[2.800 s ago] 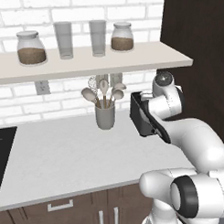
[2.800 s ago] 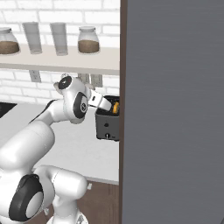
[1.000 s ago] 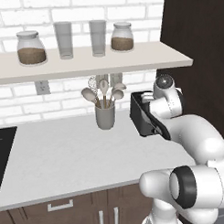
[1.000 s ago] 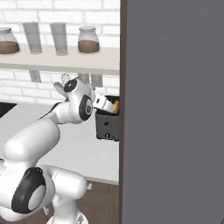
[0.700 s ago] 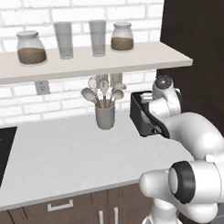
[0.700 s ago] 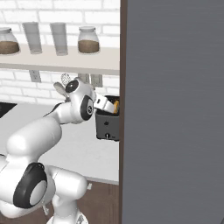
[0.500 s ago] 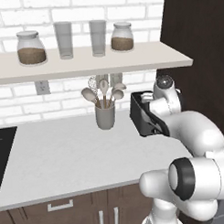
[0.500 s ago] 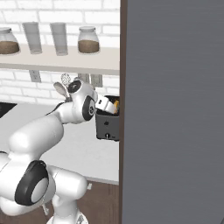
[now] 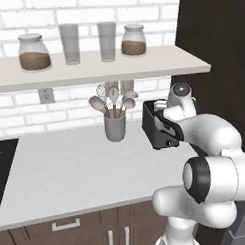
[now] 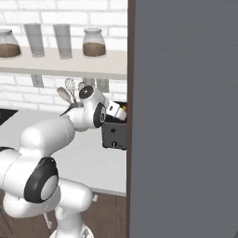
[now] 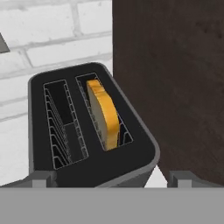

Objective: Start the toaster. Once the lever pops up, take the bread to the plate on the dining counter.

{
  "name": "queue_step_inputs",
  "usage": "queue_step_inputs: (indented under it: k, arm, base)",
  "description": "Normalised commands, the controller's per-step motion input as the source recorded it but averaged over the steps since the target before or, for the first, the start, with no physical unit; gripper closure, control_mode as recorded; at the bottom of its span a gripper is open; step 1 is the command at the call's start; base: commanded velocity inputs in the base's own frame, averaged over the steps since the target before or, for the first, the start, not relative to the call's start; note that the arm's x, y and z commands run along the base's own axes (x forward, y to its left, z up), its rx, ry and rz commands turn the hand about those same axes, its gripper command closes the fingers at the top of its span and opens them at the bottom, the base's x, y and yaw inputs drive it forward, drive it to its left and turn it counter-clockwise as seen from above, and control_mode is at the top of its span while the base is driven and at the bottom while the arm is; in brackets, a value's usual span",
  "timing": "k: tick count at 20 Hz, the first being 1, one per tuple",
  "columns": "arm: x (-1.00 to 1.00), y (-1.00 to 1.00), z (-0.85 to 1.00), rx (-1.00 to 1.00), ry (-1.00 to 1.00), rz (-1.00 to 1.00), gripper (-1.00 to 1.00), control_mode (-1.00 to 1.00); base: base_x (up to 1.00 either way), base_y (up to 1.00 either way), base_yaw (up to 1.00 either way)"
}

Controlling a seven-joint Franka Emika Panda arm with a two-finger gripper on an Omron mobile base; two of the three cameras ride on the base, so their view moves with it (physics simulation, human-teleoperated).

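Bread upright in toaster — right slot, lengthwise, crust up

- My arm rises from the lower left and reaches right, its wrist bent over the toaster.
- The toaster sits on the white counter, partly hidden behind a tall grey panel.
- I see utensils poking up behind the arm.
- The shelf above carries two jars and two glasses.
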Motion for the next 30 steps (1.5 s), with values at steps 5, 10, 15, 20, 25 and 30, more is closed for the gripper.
queue_step_inputs:
  k: [5,10,15,20,25,30]
  arm:
    - [0.47,-0.04,-0.12,0.00,0.00,0.06,-1.00,-1.00]
    - [0.35,-0.10,-0.28,0.00,0.00,0.08,-1.00,-1.00]
    - [0.20,-0.03,-0.21,-0.04,0.00,0.07,-1.00,-1.00]
    - [0.22,0.00,-0.05,-0.07,0.00,0.04,-1.00,-1.00]
    - [0.23,-0.02,0.00,-0.06,0.00,0.01,-1.00,-1.00]
    - [0.33,-0.01,0.00,-0.01,0.00,0.00,-1.00,-1.00]
  base:
    - [0.00,0.00,0.00]
    - [0.00,0.00,0.00]
    - [0.00,0.00,0.00]
    - [0.00,0.00,0.00]
    - [0.00,0.00,0.00]
    - [0.00,0.00,0.00]
